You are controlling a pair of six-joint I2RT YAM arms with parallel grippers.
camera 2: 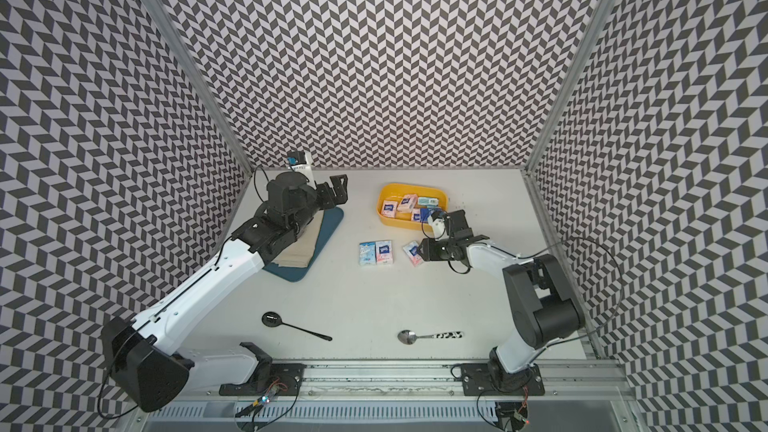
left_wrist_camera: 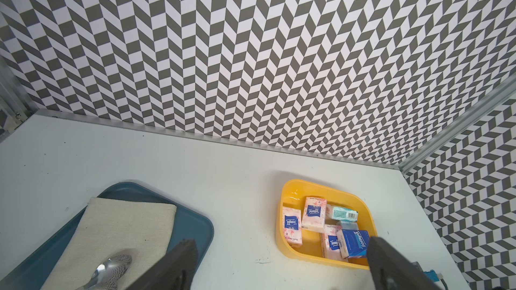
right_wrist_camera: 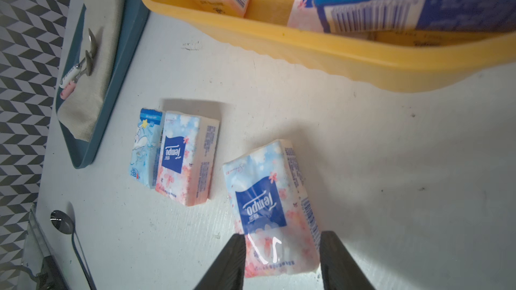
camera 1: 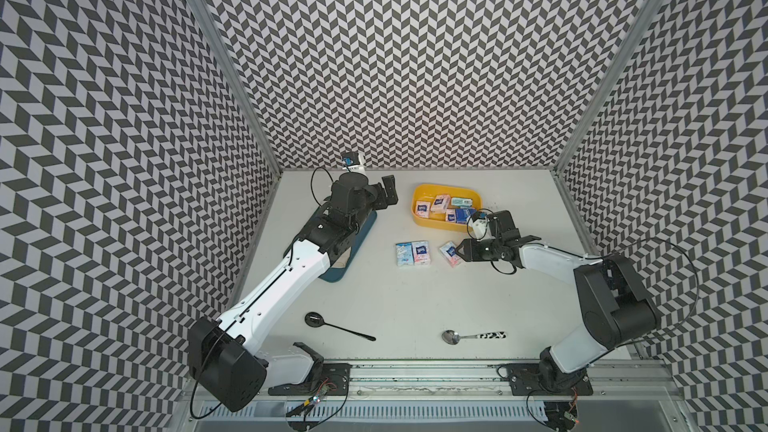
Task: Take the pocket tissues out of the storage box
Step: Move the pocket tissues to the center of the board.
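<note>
The left pincer is held spread and empty. On the white table, a pale-blue wrapped pack and a white-pink pack are laid touching. A third white-pink pack is flanked, not pinched, by the slightly spread right pincer. It can be dragged if a fingertip catches the wrap. Several pocket tissues are left in the shallow yellow plastic storage box; its wall can be struck.

Bright, even overhead light fills every view, and shadows are soft-edged. In the right wrist view the nearest pack shows white glare streaks on its wrapper, and the dark blue pack close to the lens is blurred.
</note>
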